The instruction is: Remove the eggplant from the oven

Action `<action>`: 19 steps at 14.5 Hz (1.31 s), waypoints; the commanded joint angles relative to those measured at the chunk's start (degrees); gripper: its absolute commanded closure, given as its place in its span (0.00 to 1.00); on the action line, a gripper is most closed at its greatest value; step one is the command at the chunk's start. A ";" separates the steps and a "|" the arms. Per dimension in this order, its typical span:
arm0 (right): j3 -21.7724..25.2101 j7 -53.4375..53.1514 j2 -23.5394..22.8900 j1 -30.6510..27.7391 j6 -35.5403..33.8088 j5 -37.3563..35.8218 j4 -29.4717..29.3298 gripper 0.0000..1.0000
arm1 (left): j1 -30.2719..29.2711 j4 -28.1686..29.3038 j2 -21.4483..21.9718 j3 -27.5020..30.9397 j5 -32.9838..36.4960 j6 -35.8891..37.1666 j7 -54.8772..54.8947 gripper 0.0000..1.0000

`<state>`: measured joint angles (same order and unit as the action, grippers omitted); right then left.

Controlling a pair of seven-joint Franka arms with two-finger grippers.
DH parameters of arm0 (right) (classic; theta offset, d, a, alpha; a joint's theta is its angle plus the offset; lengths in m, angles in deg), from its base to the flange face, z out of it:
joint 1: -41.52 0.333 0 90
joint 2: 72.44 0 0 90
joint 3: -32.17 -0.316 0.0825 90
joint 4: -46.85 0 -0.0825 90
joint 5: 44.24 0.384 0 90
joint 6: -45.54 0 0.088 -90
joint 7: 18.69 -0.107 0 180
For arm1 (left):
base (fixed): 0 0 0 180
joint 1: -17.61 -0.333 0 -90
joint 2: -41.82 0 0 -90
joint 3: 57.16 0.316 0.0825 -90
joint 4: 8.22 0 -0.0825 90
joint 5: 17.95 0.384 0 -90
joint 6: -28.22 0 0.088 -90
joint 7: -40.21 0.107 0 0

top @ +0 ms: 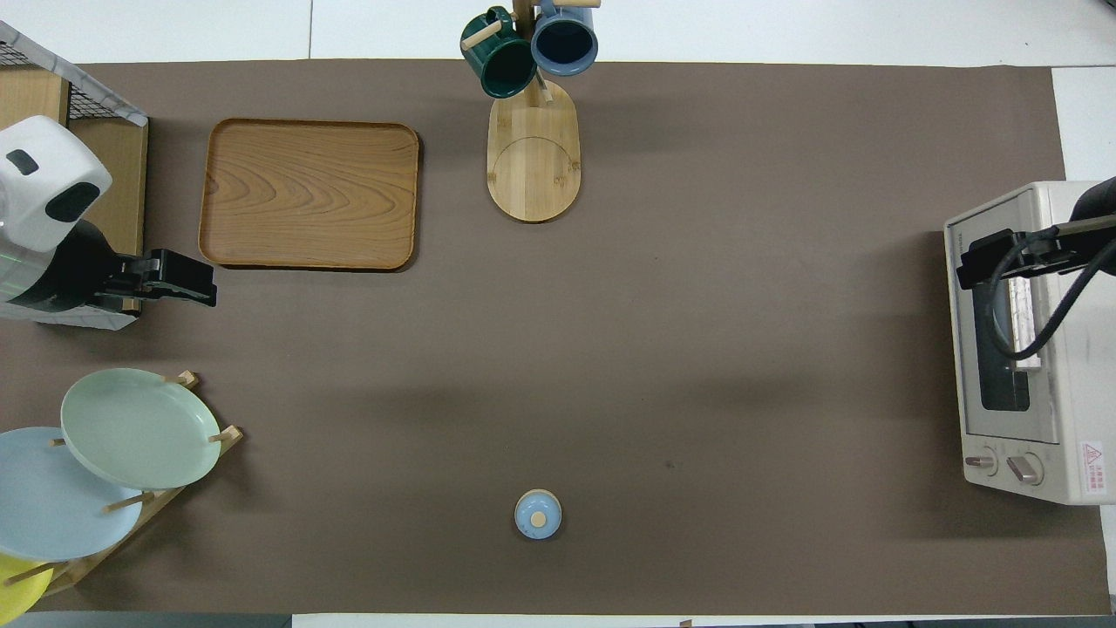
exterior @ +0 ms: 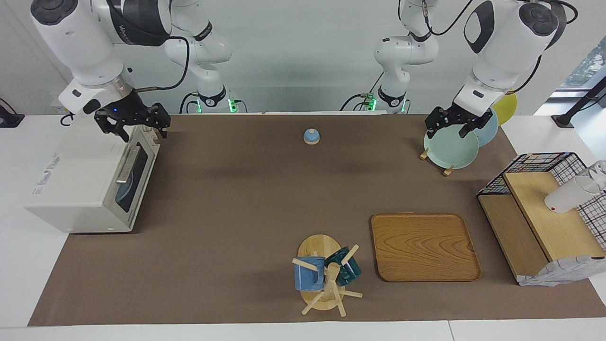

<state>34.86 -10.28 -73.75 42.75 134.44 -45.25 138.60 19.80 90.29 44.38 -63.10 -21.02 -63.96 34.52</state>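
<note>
The oven [exterior: 90, 182] stands at the right arm's end of the surface [exterior: 236, 213], on the edge of the brown mat, and serves here as the landmark. Its dark glass door is closed, the metal bar handle across the front. The eggplant cannot be made out; only a dim shape shows through the glass, too vague to name.

The right pincer [exterior: 135, 128] hangs over the oven's top edge, just above the door's upper rim nearest the robots. Its fingers stand apart, wide open, with nothing between them. In the overhead view the same pincer [top: 985, 266] covers the upper part of the door front.

The left pincer [exterior: 454, 125] is well apart from the oven, at the left arm's end of the surface, beside the pale green plate [exterior: 450, 149] that leans in a wooden plate rack. Its fingers are spread wide too and hold nothing.

A small blue lid with a wooden knob [exterior: 311, 136] lies toward the middle of the surface, well away from the oven's front. Farther from the robots than the oven's door, a mug tree [exterior: 324, 279] carries a blue mug [exterior: 308, 273] and a dark green mug [exterior: 345, 270]. Beside it, away from the oven, lies a wooden tray [exterior: 423, 246]. A black wire-and-wood rack [exterior: 544, 213] stands at the end of the surface most distant from the oven.
</note>
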 commanded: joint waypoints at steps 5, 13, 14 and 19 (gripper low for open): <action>0.03 -0.94 0.16 0.52 0.40 -1.09 -0.08 0.00 | -0.17 -0.25 0.52 -0.12 0.96 0.68 -0.02 0.00; 0.12 8.52 2.27 -1.40 5.22 -2.68 5.45 1.00 | -0.17 -0.16 0.52 -0.03 0.96 0.68 0.07 0.00; 0.12 8.81 2.45 -2.02 6.62 -2.59 6.59 1.00 | -0.17 -0.25 0.52 -0.03 0.96 0.68 -0.02 0.00; 0.30 -2.16 2.01 -4.57 13.04 -4.78 14.15 1.00 | -0.17 -0.16 0.52 -0.12 0.96 0.68 0.07 0.00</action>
<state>35.39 -8.97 -73.37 39.11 144.52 -48.47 148.02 19.80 90.29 44.38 -63.10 -21.02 -63.96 34.52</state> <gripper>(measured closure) 0.960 0.000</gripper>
